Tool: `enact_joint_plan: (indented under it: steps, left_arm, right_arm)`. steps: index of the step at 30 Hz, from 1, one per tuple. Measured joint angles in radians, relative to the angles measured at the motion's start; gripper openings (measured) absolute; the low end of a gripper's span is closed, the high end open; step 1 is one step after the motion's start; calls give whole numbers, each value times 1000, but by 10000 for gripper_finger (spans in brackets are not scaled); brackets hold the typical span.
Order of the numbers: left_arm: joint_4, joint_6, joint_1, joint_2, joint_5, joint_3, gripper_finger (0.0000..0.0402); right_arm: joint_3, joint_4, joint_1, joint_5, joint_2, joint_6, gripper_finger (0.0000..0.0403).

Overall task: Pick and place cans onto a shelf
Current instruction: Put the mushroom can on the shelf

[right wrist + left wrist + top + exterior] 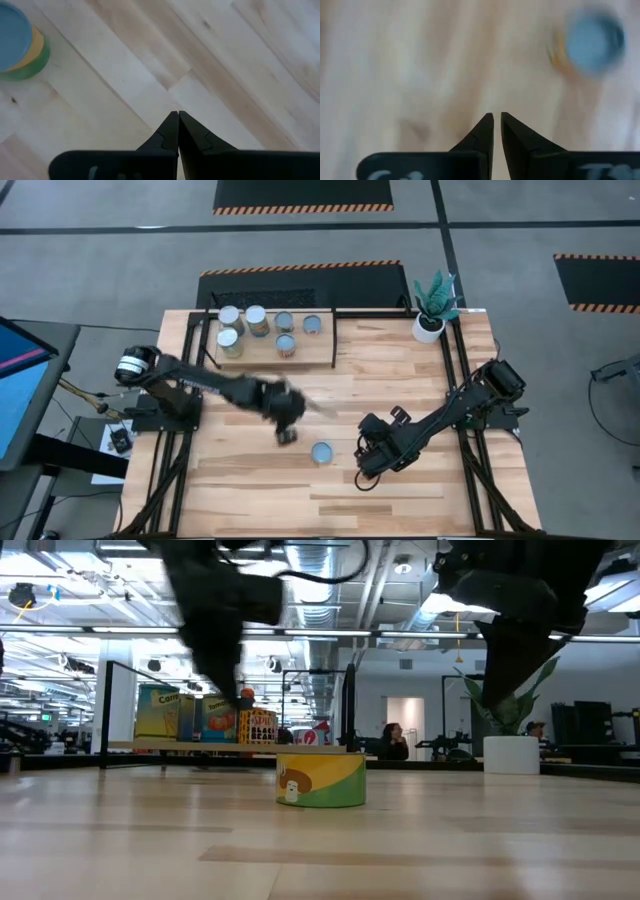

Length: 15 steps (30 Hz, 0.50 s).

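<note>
One can (321, 452) with a silver-blue top and a yellow-green label stands upright on its base on the tabletop; it also shows in the low view (321, 780), the left wrist view (592, 42) and the right wrist view (15, 42). Several more cans (257, 320) stand on the light-wood shelf (320, 352) at the far left. My left gripper (287, 436) is shut and empty above the table, just left of the lone can (497, 118). My right gripper (365, 465) is shut and empty, just right of that can (178, 115).
A white plant pot (428, 328) with a green plant stands at the table's far right corner. Black metal rails (462, 370) run along the table's sides. Bare planks (260, 490) lie near the front edge.
</note>
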<state>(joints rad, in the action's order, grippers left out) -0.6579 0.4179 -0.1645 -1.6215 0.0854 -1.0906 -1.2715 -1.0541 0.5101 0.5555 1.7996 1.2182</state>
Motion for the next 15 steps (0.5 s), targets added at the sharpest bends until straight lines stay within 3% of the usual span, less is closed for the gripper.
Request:
enact_joint_plan:
  steps: [5,9,12,15]
  left_arm:
    - [-42,48,-201,0,10,65,23]
    - [-24,151,-334,0,86,110,23]
    - [-23,242,-421,0,186,141,23]
    - [-5,319,-498,0,296,170,23]
  right_arm:
    - [0,28,-14,85,0,0,24]
    - [0,148,-60,137,0,-9,24]
    - [0,321,-103,128,0,-135,24]
    - [0,504,-136,42,2,-342,24]
